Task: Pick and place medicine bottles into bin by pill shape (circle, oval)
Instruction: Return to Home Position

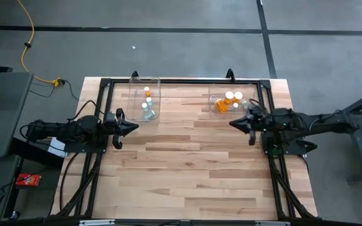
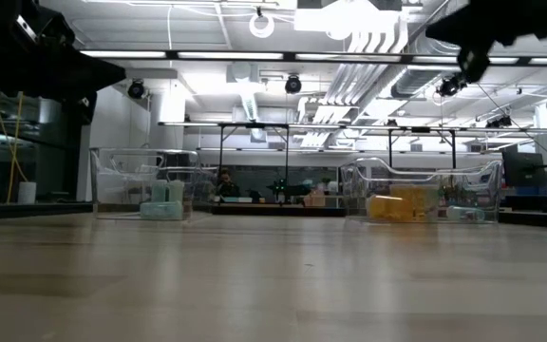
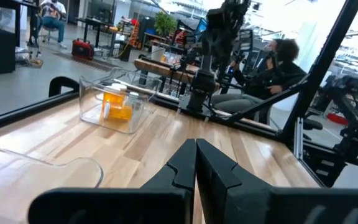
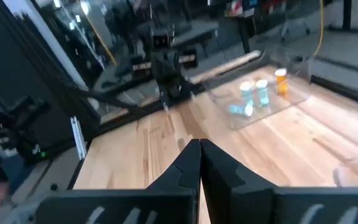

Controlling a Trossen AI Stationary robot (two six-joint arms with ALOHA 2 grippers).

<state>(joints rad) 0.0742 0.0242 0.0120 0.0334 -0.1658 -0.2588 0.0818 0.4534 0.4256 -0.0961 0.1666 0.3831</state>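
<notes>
Since every bottle I can spot sits in a bin, the sort looks finished and only parking the arms is left. The left bin (image 2: 112, 180) is by the table's (image 1: 193, 182) back edge, toward the left corner: pale bluish bottles (image 4: 253, 94) plus one orange bottle (image 4: 280, 79). The right bin (image 2: 473, 185) is by the same edge, toward the right corner, with the orange bottles (image 1: 222, 105), white caps. Pill shapes unreadable from here.

The left gripper (image 1: 134, 127): fingers pressed together, nothing between them, reaching in from the left edge, tips just in front of the left bin and raised off the table. The right gripper (image 1: 232, 123): same, closed on nothing, reaching in from the right edge, tips just in front of the right bin.

My take on homing cleanly:
- pull each arm straight back toward its own edge; no swing toward the back edge, where the bins are.
- hold height above the bin rims until the tips are past the bin walls, then fold down.
- leave the fingers closed; nothing to drop, less to snag.
- both can go at once; they're well apart.

Main risk: clipping a bin; they look like light clear plastic, a knock would likely slide one.
</notes>
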